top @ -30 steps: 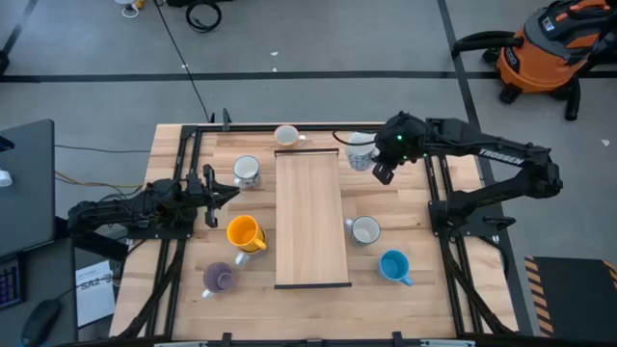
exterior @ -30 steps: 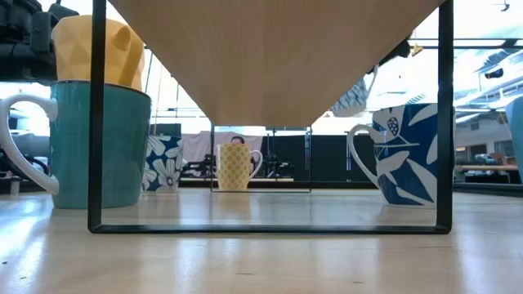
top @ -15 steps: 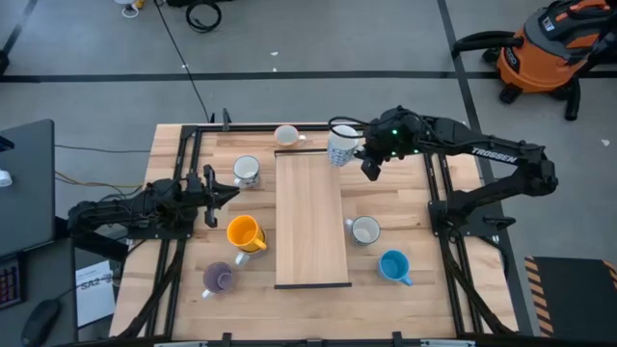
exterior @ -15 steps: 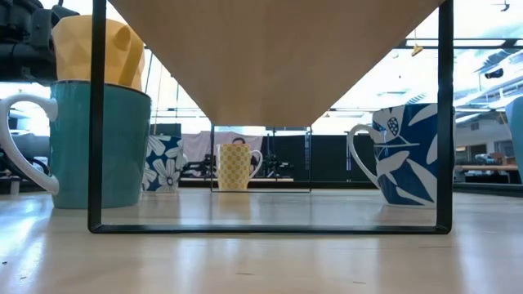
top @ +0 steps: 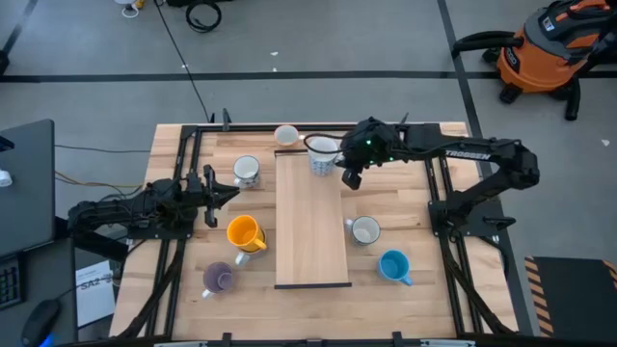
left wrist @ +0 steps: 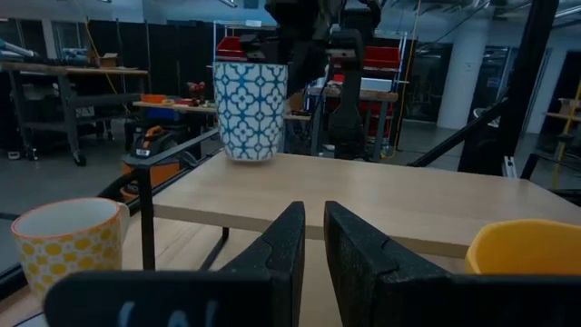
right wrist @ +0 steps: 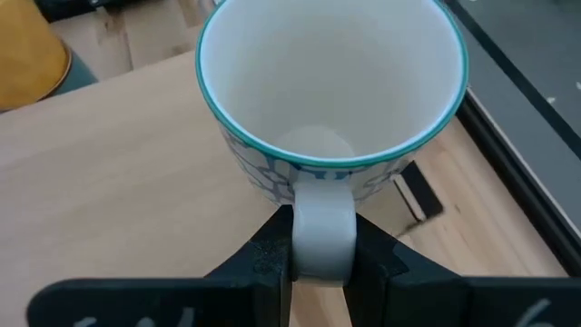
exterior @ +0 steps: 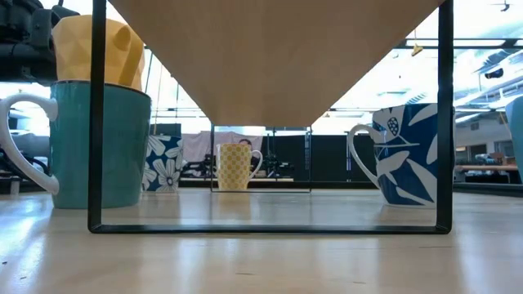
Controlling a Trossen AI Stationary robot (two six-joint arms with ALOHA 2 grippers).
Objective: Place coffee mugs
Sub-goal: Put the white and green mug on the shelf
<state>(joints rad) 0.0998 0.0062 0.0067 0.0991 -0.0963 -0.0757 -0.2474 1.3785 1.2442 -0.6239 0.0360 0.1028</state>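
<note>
The right gripper [top: 339, 162] pinches the handle of a white, blue-patterned mug [top: 322, 154], holding it above the raised wooden shelf's [top: 310, 226] twelve o'clock end. A cream mug [top: 286, 135] stands just beyond at eleven o'clock; another white mug [top: 247, 171] sits at nine. The yellow mug [top: 244, 233] stands beside the left gripper [top: 214, 196], whose fingers are nearly closed on nothing.

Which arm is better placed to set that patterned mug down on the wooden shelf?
The right. Its gripper is shut on the patterned mug's handle, holding it just above the wooden shelf's far end. The left gripper waits shut and empty by the table's left side.
</note>
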